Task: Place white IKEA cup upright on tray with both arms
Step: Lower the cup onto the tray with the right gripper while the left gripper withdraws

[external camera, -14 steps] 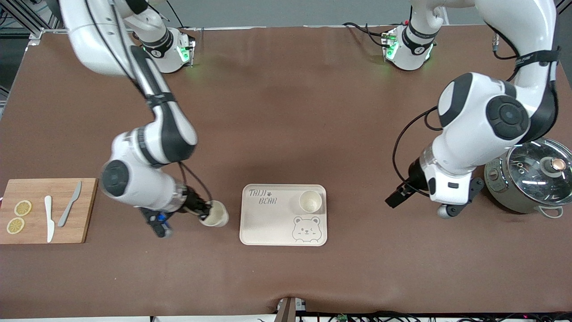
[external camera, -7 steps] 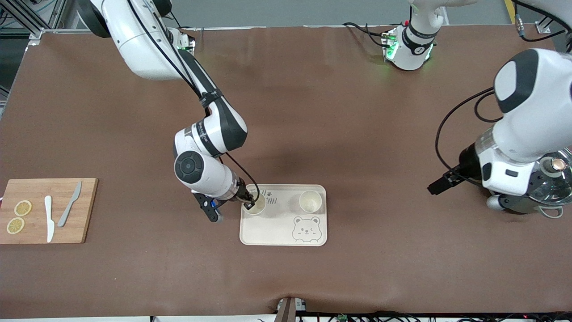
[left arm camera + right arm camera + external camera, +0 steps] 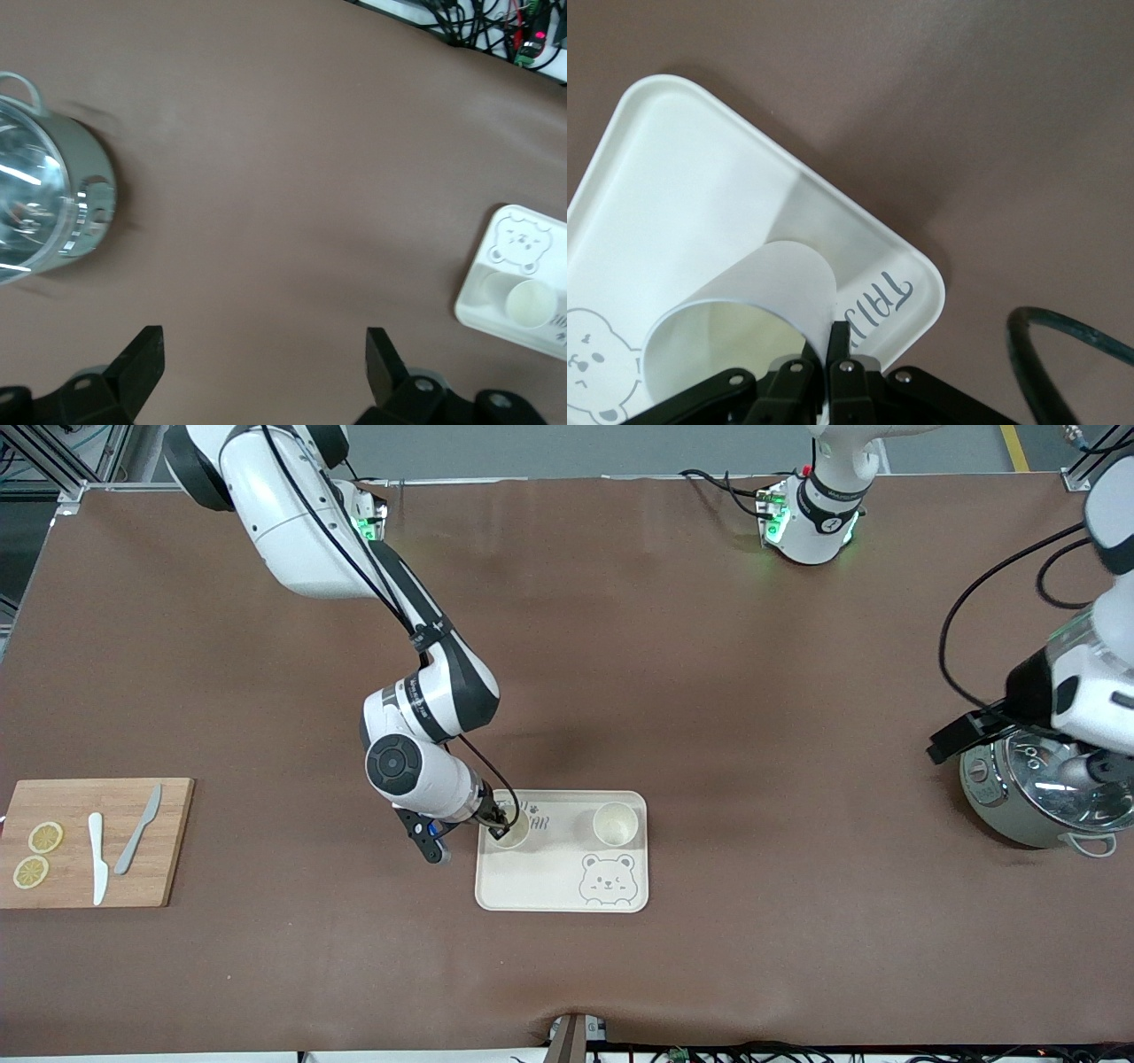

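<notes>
The cream tray (image 3: 540,877) lies near the middle of the table. A white cup (image 3: 615,824) stands upright on it, toward the left arm's end. My right gripper (image 3: 498,829) is shut on the rim of a second white cup (image 3: 513,832), one finger inside and one outside. It holds this cup mouth-up over the tray's lettering. The right wrist view shows this gripper (image 3: 833,350), its cup (image 3: 744,305) and the tray (image 3: 673,177). My left gripper (image 3: 961,735) is open and empty, up in the air beside the pot. Its fingers (image 3: 142,359) stand wide apart.
A steel pot with a glass lid (image 3: 1054,797) stands at the left arm's end and shows in the left wrist view (image 3: 44,212). A wooden cutting board (image 3: 173,850) with two knives and lemon slices lies at the right arm's end.
My right gripper carried the cup from the table onto the tray, then almost stopped. My left arm drew back toward its end of the table, up beside the pot.
</notes>
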Tool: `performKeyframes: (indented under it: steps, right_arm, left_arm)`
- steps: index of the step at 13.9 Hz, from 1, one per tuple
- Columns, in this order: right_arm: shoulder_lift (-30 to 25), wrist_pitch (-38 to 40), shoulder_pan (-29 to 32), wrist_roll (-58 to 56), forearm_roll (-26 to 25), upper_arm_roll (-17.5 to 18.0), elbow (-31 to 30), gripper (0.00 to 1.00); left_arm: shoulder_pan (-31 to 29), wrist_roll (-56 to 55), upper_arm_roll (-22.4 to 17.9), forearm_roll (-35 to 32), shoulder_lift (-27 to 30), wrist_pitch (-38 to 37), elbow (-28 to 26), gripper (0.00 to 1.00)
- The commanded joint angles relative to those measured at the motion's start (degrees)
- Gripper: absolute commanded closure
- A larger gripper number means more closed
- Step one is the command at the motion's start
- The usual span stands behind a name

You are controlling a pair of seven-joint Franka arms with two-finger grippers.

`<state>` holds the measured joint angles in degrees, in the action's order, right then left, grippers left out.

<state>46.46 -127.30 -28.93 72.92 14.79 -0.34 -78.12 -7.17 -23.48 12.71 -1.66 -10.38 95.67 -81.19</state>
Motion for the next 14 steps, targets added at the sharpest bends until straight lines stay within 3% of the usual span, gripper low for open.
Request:
performKeyframes:
  steps: [1, 2, 3, 4, 5, 12, 14]
  right_arm:
    - [-0.8, -2.6, -0.8, 0.3, 0.2, -0.5, -3.0, 0.97]
    - [-0.8, -2.6, -0.8, 0.3, 0.2, -0.5, -3.1, 0.83]
    - [-0.8, -2.6, -0.9, 0.4, 0.2, -0.5, -3.1, 0.59]
    - [-0.8, -2.4, -0.9, 0.5, 0.0, -0.5, -3.1, 0.21]
    - [-0.8, -2.3, -1.0, 0.5, -0.4, -0.5, -3.1, 0.0]
    - [-3.5, -0.1, -0.6, 0.6, -0.5, -0.6, -1.4, 0.0]
    - [-4.2, 3.8, -0.9, 0.6, -0.3, -0.6, 0.1, 0.0]
  left_arm:
    - [-2.0, 4.9, 0.1, -1.1, 3.3, -1.6, -1.3, 0.0]
    - [-2.7, 6.3, 0.1, -1.1, 4.0, -2.5, -1.3, 0.0]
    - [-2.9, 7.3, 0.1, -1.1, 4.2, -3.2, -1.2, 0.0]
    - [-3.2, 7.5, 0.0, -1.1, 4.8, -3.5, -1.1, 0.0]
    - [-4.2, 7.7, 0.2, -1.1, 5.0, -3.5, -1.1, 0.0]
    - [-4.2, 10.3, -0.7, -0.2, 8.9, -6.7, -1.3, 0.0]
    - [3.5, 10.7, -8.0, -0.2, 9.7, -8.8, -1.6, 0.0]
